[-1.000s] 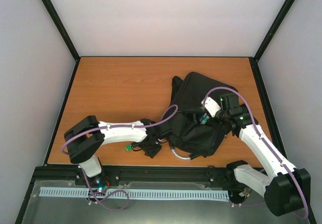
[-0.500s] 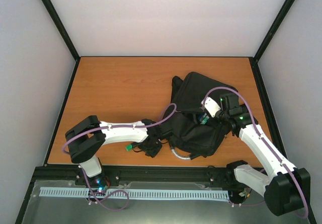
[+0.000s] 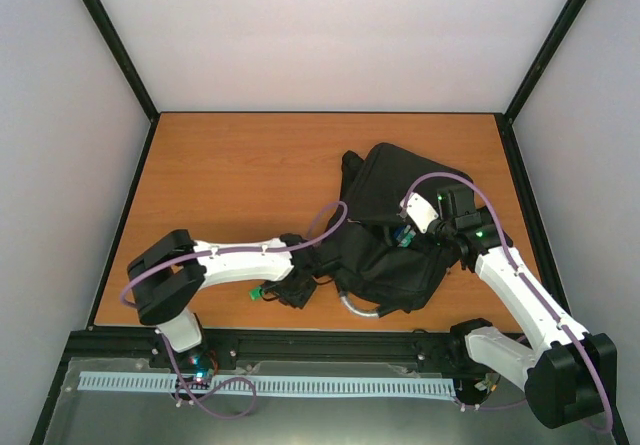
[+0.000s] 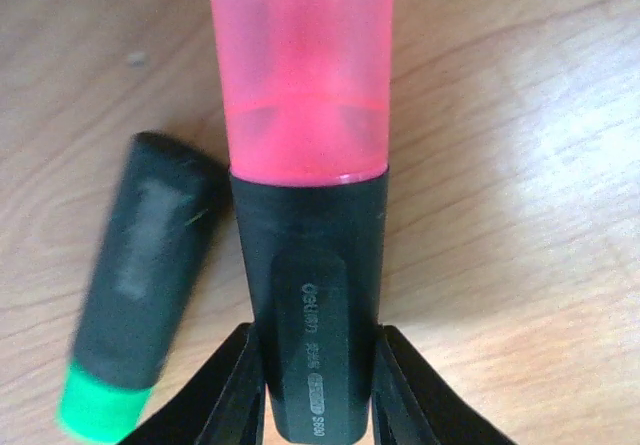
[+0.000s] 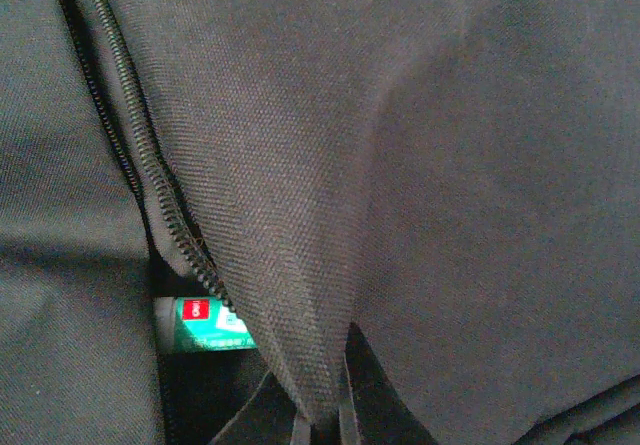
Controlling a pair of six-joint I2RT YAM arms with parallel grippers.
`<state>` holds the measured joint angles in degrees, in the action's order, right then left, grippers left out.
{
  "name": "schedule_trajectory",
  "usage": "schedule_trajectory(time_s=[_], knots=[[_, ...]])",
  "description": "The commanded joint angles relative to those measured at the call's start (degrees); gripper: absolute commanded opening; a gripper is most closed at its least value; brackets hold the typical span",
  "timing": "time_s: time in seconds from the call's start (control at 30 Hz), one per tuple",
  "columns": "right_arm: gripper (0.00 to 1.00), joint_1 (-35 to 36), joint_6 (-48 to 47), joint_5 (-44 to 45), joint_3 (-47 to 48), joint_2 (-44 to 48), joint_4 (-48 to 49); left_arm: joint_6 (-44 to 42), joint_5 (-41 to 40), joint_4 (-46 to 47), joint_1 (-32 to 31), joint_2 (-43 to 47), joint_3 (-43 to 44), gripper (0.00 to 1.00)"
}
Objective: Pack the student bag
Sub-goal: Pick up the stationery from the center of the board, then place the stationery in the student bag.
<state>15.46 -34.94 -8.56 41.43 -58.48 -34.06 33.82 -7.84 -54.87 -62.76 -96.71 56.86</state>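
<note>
Orange-brown wood forms the surface point(image 3: 230, 175) under everything. At lower left of the overhead view a green-tipped marker point(image 4: 140, 295) lies loose, just beside the pink marker point(image 4: 300, 115). The left tool point(image 3: 292, 290) pinches the pink marker's black cap from both sides, probably to carry it over for packing. Right of centre sits the black bag point(image 3: 380, 180), slumped, with its grey loop point(image 3: 360, 308) between it and the markers. The right tool point(image 5: 325, 410) is pressed together on a fold of fabric beside the zipper point(image 5: 150, 195), apparently holding the mouth open. A green-labelled item point(image 5: 205, 325) shows inside. The narrow gap and drooping cloth could block entry.
</note>
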Motion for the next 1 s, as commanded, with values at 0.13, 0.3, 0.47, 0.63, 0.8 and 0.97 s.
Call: schedule_trajectory(time_s=[0.13,0.3,0.47,0.63,0.8,0.97], knots=[[0.03,0.51,-0.21,-2.22,1.86,0.17,1.38,0.07,-5.21,-10.56,-0.08,9.42,8.07,0.18],[0.03,0.46,0.11,-1.91,1.99,0.38,1.63,-7.02,2.07,-7.52,-1.17,10.04,12.91,0.19],[0.03,0.52,0.29,-1.62,1.94,0.82,1.25,-10.52,10.48,-2.35,-1.81,6.93,17.72,0.19],[0.03,0.48,0.51,-0.91,1.96,0.97,1.46,-12.46,14.99,2.98,-1.84,2.18,20.74,0.19],[0.03,0.5,0.51,-0.67,1.81,0.97,1.61,-12.94,12.74,7.03,-1.87,-3.31,23.27,0.18],[0.03,0.45,0.55,-1.01,1.89,0.29,1.48,-13.22,8.34,10.08,-1.7,-7.65,27.36,0.17]])
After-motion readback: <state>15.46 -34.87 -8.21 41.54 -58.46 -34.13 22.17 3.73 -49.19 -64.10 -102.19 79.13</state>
